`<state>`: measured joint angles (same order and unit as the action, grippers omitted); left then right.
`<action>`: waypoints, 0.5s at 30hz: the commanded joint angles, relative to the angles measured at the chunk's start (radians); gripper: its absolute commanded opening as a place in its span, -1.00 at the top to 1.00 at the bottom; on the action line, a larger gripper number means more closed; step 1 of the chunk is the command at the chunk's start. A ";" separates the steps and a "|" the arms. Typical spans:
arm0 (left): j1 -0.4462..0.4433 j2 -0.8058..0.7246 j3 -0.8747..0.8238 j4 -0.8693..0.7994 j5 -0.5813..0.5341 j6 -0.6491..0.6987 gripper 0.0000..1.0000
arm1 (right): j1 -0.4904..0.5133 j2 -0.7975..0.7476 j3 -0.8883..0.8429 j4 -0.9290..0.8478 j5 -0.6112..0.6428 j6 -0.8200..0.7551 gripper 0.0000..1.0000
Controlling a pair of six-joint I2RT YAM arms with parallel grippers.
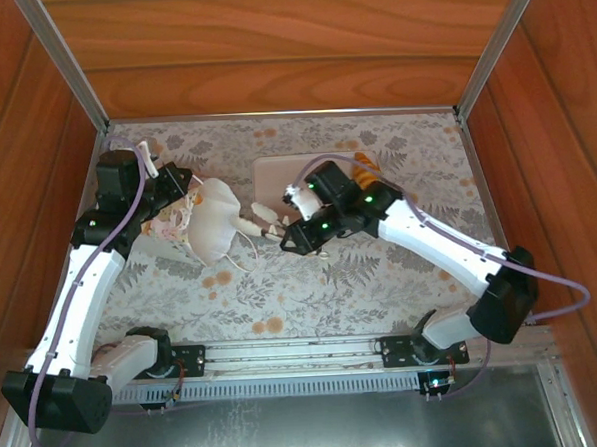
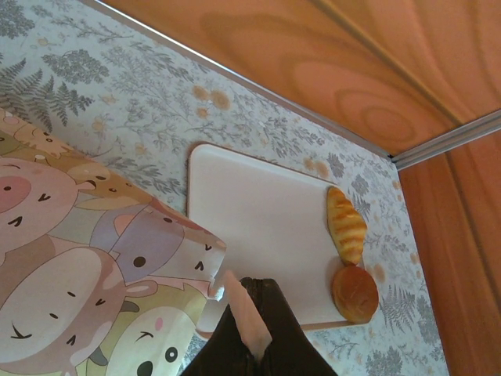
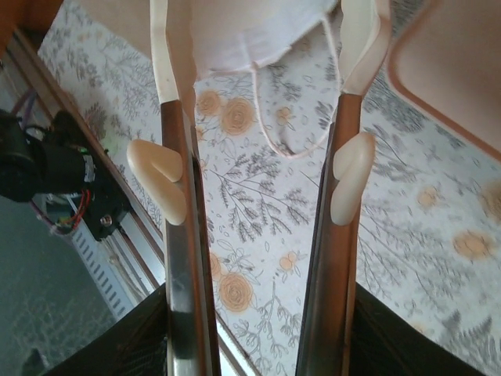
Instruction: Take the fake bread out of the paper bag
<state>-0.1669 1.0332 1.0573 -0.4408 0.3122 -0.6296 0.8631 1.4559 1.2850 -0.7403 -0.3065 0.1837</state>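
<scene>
The paper bag lies on its side left of centre, white with cartoon animal faces on its side. My left gripper is shut on a pinkish edge of the bag. My right gripper stands open at the bag's white mouth, its cream fingertips on either side of the paper, and a cord handle hangs between them. Fake bread rests on the pale tray: a golden croissant and a round brown bun. What is inside the bag is hidden.
The tray sits to the right of the bag, with my right arm crossing over its right end. Wooden walls with metal edging close in the floral table on three sides. A rail with the arm bases runs along the near edge.
</scene>
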 commanded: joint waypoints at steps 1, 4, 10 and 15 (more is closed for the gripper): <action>0.001 0.012 0.042 0.020 0.015 -0.009 1.00 | 0.052 0.047 0.070 0.009 0.085 -0.083 -0.02; 0.001 0.029 0.058 0.020 0.036 -0.009 1.00 | 0.110 0.098 0.107 0.043 0.216 -0.107 -0.01; 0.001 0.035 0.065 0.019 0.041 -0.005 1.00 | 0.191 0.214 0.184 0.091 0.395 -0.164 -0.01; 0.001 0.025 0.062 0.019 0.039 -0.007 1.00 | 0.212 0.337 0.278 0.076 0.440 -0.221 -0.01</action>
<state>-0.1669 1.0698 1.0893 -0.4408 0.3389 -0.6300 1.0641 1.7576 1.5082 -0.6857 0.0513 0.0219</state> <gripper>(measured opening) 0.046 0.507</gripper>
